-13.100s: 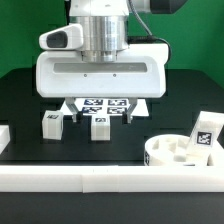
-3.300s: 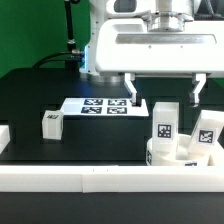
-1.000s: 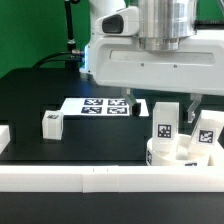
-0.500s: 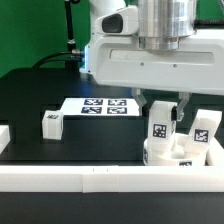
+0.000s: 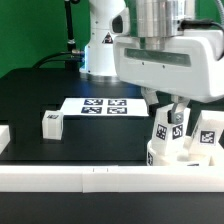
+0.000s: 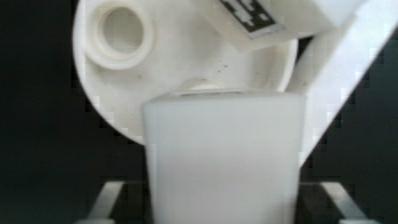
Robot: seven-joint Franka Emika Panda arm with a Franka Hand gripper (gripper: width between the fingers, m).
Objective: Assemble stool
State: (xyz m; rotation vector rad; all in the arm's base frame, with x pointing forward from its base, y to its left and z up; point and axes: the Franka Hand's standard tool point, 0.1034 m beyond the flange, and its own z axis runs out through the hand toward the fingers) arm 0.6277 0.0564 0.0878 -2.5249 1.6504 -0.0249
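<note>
One black counter [image 5: 30, 100] carries the thick round seat disc [image 5: 155, 156]. The gripper [image 5: 168, 120] hangs directly above the seat disc, jaws clamped on a slightly tilted leg [image 5: 161, 134] atop it. A second leg [image 5: 206, 132] stands on the seat disc too. A third leg [image 5: 52, 123] stands well apart from it.

White, smooth plastic with a faint sheen: seat disc [image 5: 158, 156] and upright leg [image 6: 222, 150], whose tag [image 5: 162, 131] looks like flat matt black-and-white print. Desk [image 5: 30, 95] is black and matt, no shine. Casing of the hand [image 5: 171, 116] is smooth, glossy white plastic; marker board [image 5: 100, 106] is flat matt white.
</note>
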